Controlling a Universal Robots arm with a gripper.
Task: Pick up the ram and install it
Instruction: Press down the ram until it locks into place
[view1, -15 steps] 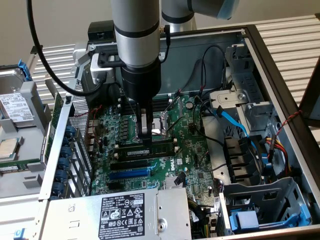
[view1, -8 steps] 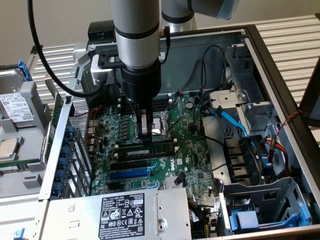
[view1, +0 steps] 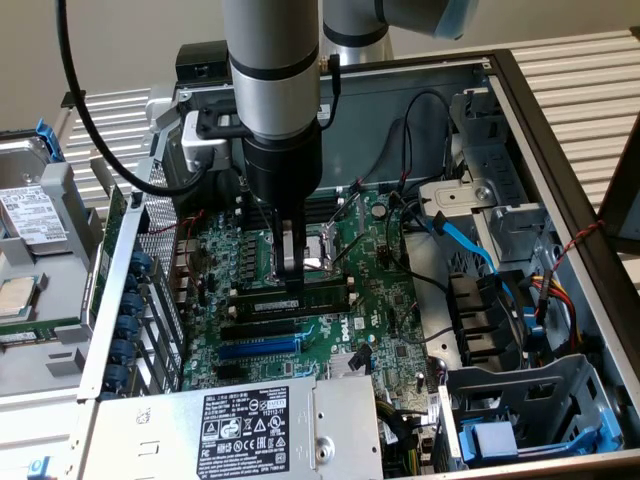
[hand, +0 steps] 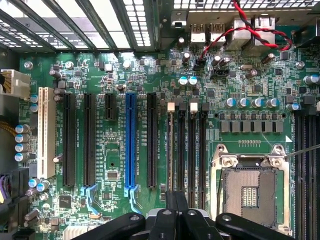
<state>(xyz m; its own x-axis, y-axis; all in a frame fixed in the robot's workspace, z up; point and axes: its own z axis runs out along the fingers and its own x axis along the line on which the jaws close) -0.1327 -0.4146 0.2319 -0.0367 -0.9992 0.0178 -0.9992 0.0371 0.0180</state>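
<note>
The claw (view1: 290, 270) is closed, its fingers pressed together, and it reaches straight down into the open computer case (view1: 545, 150), its tips at the memory slots (view1: 295, 298) just in front of the processor socket (view1: 318, 250). In the wrist view the claw's dark fingers (hand: 176, 210) meet over one slot, where a thin stick stands on edge; that looks like the ram (hand: 171, 150), though I cannot tell whether it is gripped or merely touched. Beyond it the green motherboard (view1: 390, 300) spreads out, with the blue expansion slot (view1: 258, 348) nearer. The power supply (view1: 250, 430) sits nearest, and a hard drive (view1: 30, 215) lies at the exterior view's left.
</note>
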